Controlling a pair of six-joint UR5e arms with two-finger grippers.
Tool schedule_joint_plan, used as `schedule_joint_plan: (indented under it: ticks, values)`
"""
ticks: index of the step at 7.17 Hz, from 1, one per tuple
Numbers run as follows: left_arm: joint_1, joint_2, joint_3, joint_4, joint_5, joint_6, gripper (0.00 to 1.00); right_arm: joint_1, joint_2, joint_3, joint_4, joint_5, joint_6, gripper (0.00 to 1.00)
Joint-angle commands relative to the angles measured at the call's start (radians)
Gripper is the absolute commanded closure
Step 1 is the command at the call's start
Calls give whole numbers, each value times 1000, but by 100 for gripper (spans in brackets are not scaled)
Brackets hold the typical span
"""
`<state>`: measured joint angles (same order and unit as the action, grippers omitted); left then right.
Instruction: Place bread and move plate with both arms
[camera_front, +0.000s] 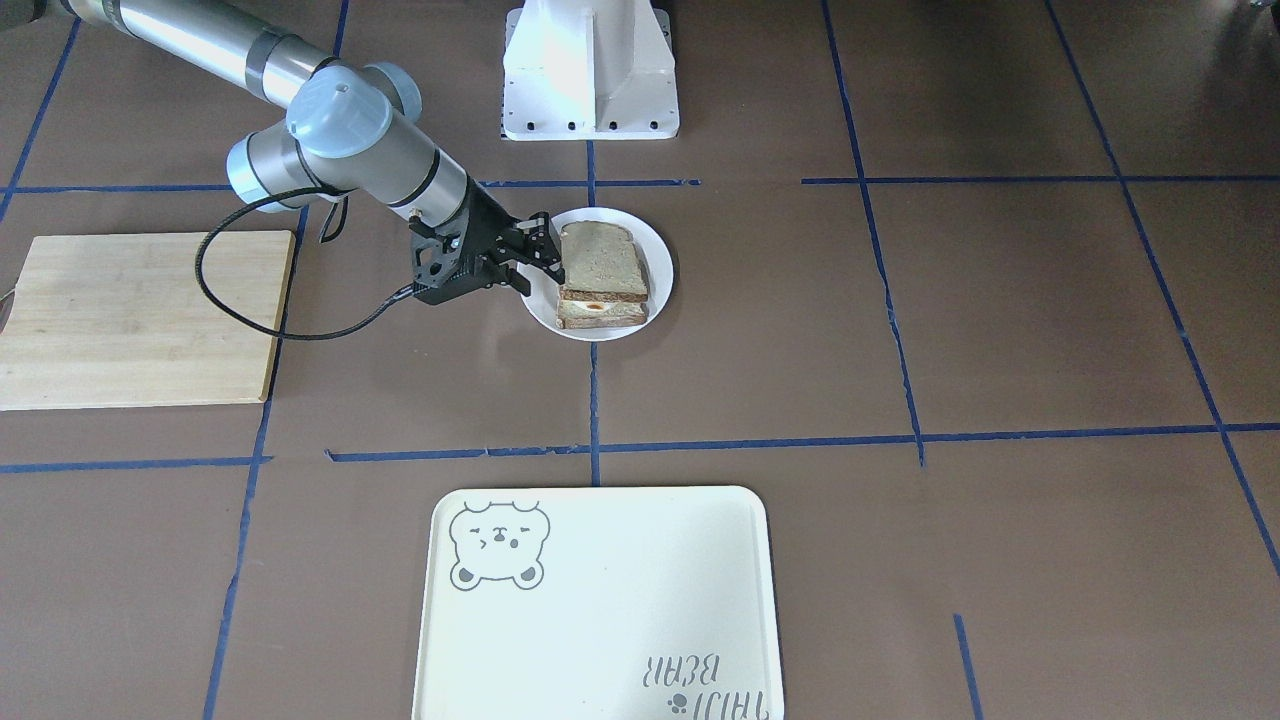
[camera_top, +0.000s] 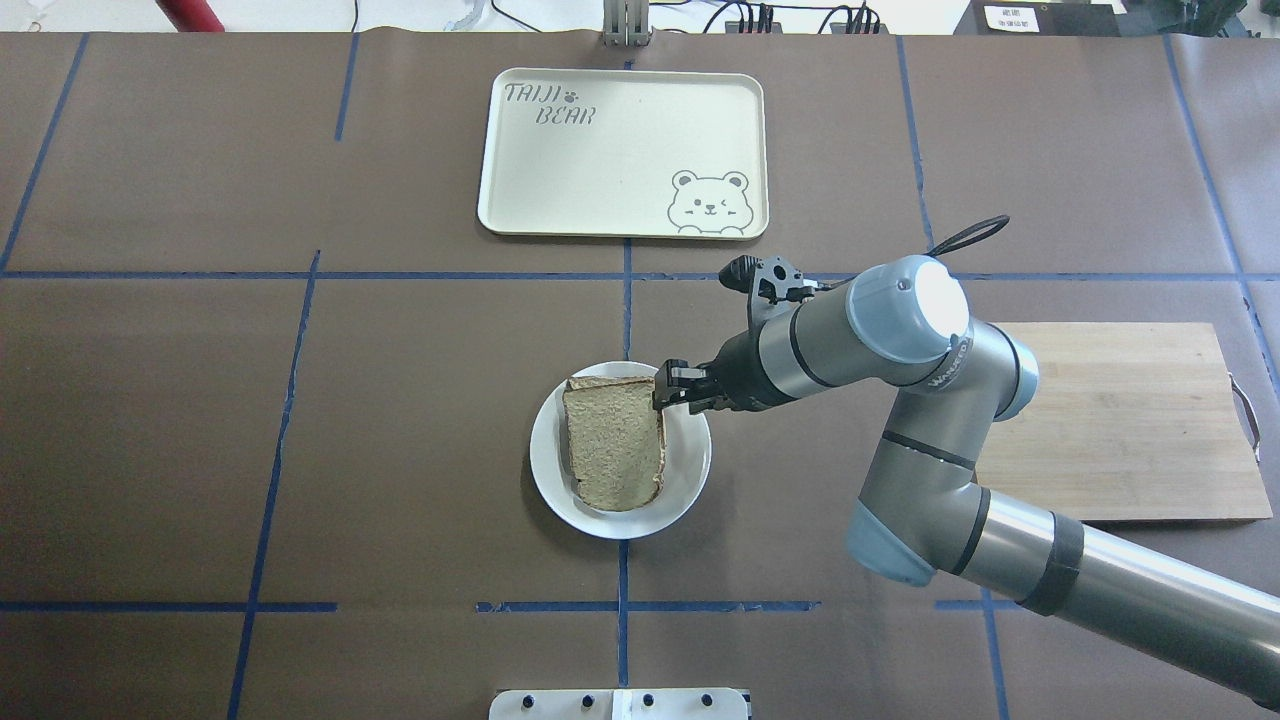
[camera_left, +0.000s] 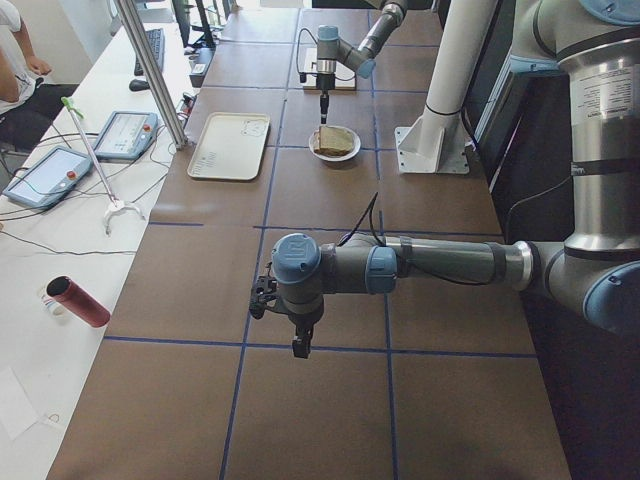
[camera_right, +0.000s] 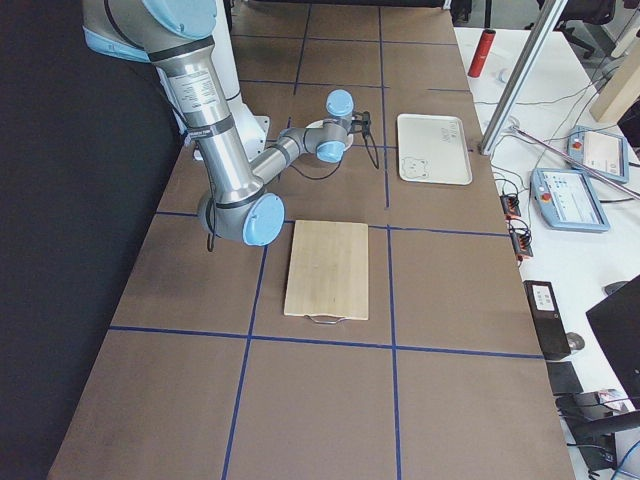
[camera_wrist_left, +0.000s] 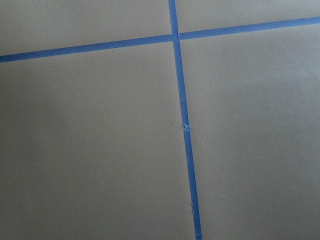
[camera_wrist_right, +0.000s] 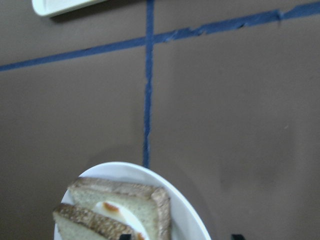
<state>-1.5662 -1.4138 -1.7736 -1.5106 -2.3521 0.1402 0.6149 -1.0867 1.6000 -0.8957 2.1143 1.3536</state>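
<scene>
Already the bread (camera_top: 612, 452) lay on the plate (camera_top: 692, 455), with the right pincer (camera_top: 665, 388) spread wide at its corner.

Seen from overhead, the slice sat flat on top of an egg-bearing slice (camera_front: 600, 312), both on the white plate near the middle of the brown surface (camera_top: 400, 450). The right pincer stood at the plate's 1 o'clock rim, touching or just beside the bread's corner. The wrist view showed its two tips far apart and clamping nothing. A cream bear tray (camera_top: 620, 150) lay at 12 o'clock from the plate and a wooden board (camera_top: 1120, 420) at 3 o'clock, both well apart from it. The left pincer (camera_left: 298, 345) hung pointing down over bare taped surface, far from the plate, and I cannot tell whether it was wide or narrow.
</scene>
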Motion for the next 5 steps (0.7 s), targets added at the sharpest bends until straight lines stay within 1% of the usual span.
schedule_joint_plan:
  ticks: [1,2,3,4,5]
  values:
    - [0,-1,-3,-78,1,-8,0,162,-9,6,-220,123,-187,0]
    - [0,-5,6,-167,-1,-10,0,242,-22,8,-340,140,-340,0]
    - [0,-10,22,-263,0,-8,0,314,-51,11,-427,141,-533,0]
    - [2,-11,23,-302,-1,-11,0,401,-126,27,-487,160,-732,0]
    - [9,-78,61,-296,-12,-28,0,498,-227,53,-515,179,-924,0]
